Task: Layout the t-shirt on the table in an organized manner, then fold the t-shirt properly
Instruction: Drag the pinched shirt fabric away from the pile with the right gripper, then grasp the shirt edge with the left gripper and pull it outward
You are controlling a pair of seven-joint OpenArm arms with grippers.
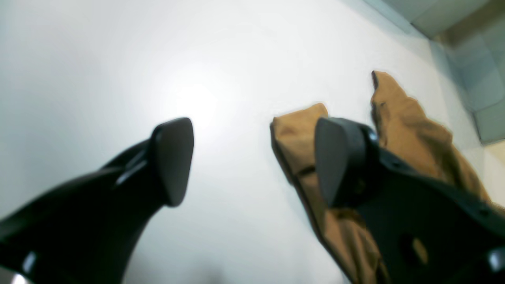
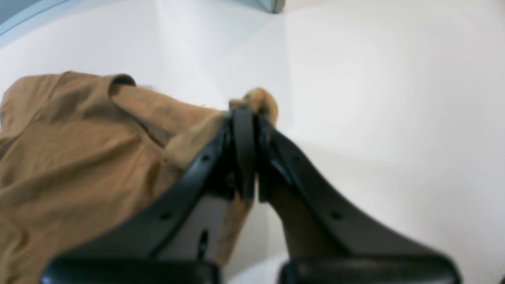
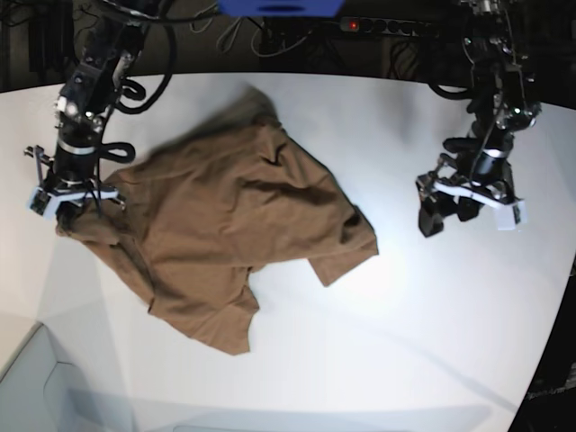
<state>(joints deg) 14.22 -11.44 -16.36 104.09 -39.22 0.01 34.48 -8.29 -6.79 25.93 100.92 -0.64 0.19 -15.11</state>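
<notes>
The tan-brown t-shirt (image 3: pixel 234 225) lies crumpled and partly spread on the left half of the white table (image 3: pixel 432 324). My right gripper (image 3: pixel 76 209) is at the shirt's left edge, shut on a bunched fold of cloth; in the right wrist view that gripper (image 2: pixel 244 114) pinches a fold of the t-shirt (image 2: pixel 79 157), which pokes out past the tips. My left gripper (image 3: pixel 445 216) hovers open over bare table, well right of the shirt. In the left wrist view that gripper (image 1: pixel 252 157) has wide-apart fingers, and a sleeve of the t-shirt (image 1: pixel 410 130) shows behind the right finger.
A power strip (image 3: pixel 387 25) and cables run along the dark back edge, with a blue object (image 3: pixel 279 7) at the top centre. The table's edge curves away at the right and lower left. Tiled floor (image 1: pixel 473 59) shows beyond the edge.
</notes>
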